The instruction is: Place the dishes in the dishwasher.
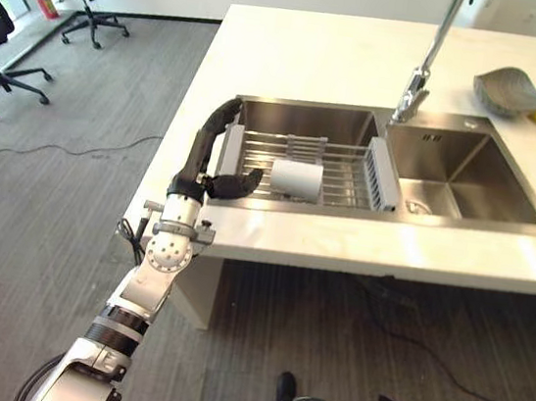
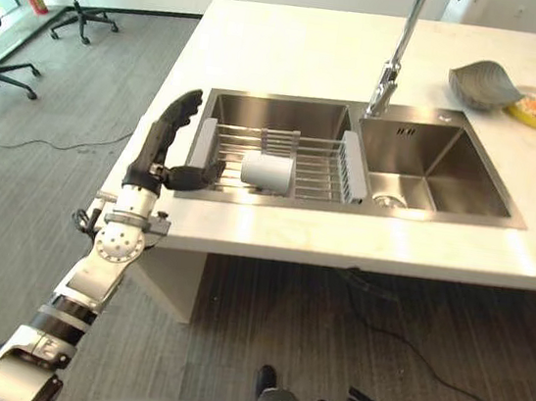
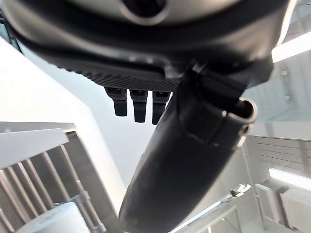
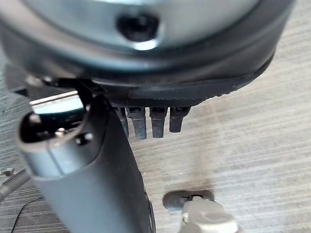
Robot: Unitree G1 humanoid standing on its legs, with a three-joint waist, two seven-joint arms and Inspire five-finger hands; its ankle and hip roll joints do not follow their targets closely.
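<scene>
We've got the left robot hand [image 1: 215,169] spread apart beside the white cup [image 1: 296,178] lying on the sink rack [image 1: 350,177], so a sloppy reach could just roll it away.

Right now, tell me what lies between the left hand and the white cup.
Only bare rack wires separate the left hand from the white cup, as the left eye view shows.

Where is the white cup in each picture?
Left eye view: the white cup lies on its side on the sink rack, just beside the left robot hand.
Right eye view: same spot on the rack.
Left wrist view: its pale rim shows at the edge.
Right wrist view: floor.
Shared landmark: the rack's bars.
</scene>
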